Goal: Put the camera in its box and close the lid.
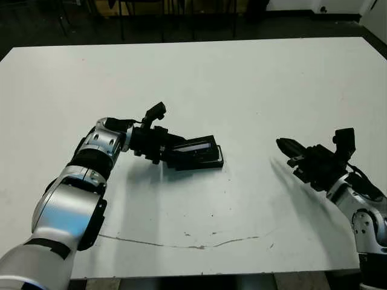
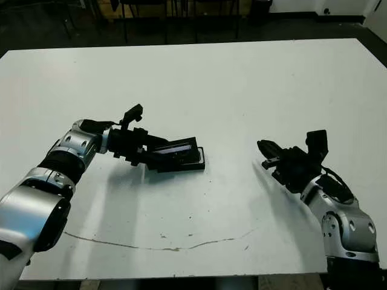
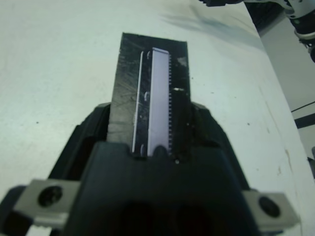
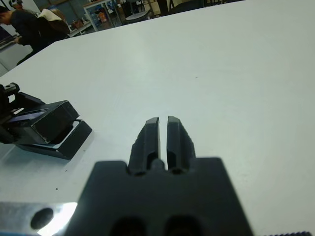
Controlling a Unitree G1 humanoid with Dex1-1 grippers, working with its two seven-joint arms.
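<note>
Lid point(image 1: 195, 147): flat black panel with a glossy silvery strip, tilted, its left end clamped between the left gripper point(image 1: 171, 154) fingers, over the black box point(image 1: 205, 162) mid-tabletop point(image 1: 254, 84). Right gripper point(image 1: 283, 145): fingers together, well right, holding nothing.

A white bench point(image 1: 254, 78) fills the view, with a thin dark crack-like line point(image 1: 181, 244) near its front edge. Beyond it, a person point(image 4: 27, 27) in dark clothes bends over.
</note>
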